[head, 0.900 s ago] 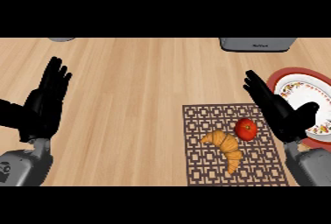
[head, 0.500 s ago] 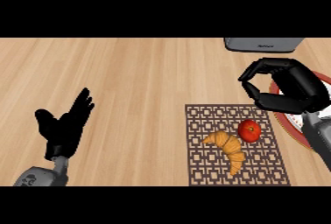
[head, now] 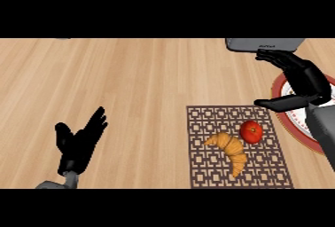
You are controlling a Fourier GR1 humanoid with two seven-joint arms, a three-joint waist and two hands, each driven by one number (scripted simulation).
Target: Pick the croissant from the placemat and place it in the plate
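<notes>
Fingers (head: pixel 297 66) of right hand (head: pixel 307 82) spread, empty, above plate (head: pixel 282 91) at 2 o'clock. Left hand (head: pixel 78 144) open at 8. Croissant (head: pixel 230 150) on placemat (head: pixel 209 119) beside tomato (head: pixel 251 131).

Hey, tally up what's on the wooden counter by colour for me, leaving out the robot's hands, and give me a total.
Golden-orange: 1, the curved croissant
Red: 1, the round tomato
Dark brown: 1, the patterned placemat under both
Red-rimmed white: 1, the plate partly hidden by the right forearm
Grey: 1, the appliance at the top edge
Total: 5
</notes>
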